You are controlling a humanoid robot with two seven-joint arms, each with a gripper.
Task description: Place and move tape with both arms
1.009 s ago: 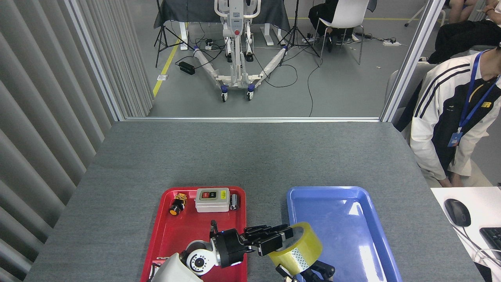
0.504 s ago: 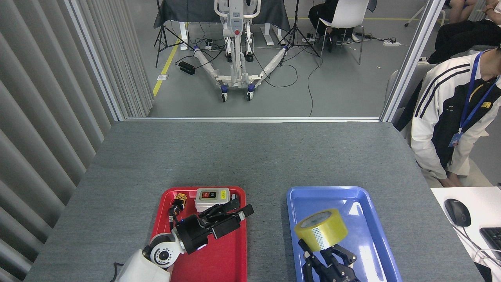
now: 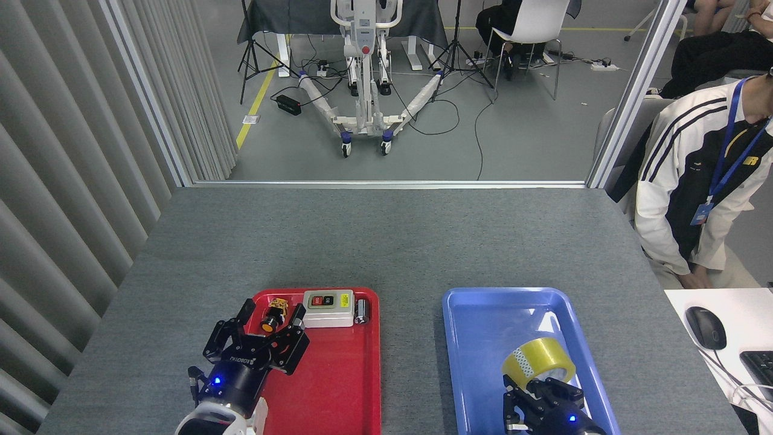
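- Grey table (image 3: pixel 386 241): broad bare surface beyond both trays; far edge meets a metal-framed partition, ribbed wall panels run along the left side.
- Seated person (image 3: pixel 694 181) at the table's right edge, in a white and black jacket with a blue lanyard.
- Red tray (image 3: pixel 338 386), left of centre: near half bare. Along its far rim sit a grey switch box (image 3: pixel 328 307), a small dark cylinder (image 3: pixel 362 310) touching the box's right side, and a yellow-capped push button (image 3: pixel 273 314) to its left.
- Blue tray (image 3: pixel 483 338), right of centre, apart from the red tray with a strip of table between; far and left portions bare.
- Left gripper (image 3: pixel 270 317): over the red tray's left rim, fingers spread apart, holding nothing; push button lies between the fingertips.
- Right gripper (image 3: pixel 537 389): at the blue tray's near right; whether its fingers clamp the tape cannot be told.
- Tape (image 3: pixel 538 360): in the blue tray's near-right part, just beyond the right gripper, tilted, hole axis pointing up and towards the near right; close to the tray's right rim.
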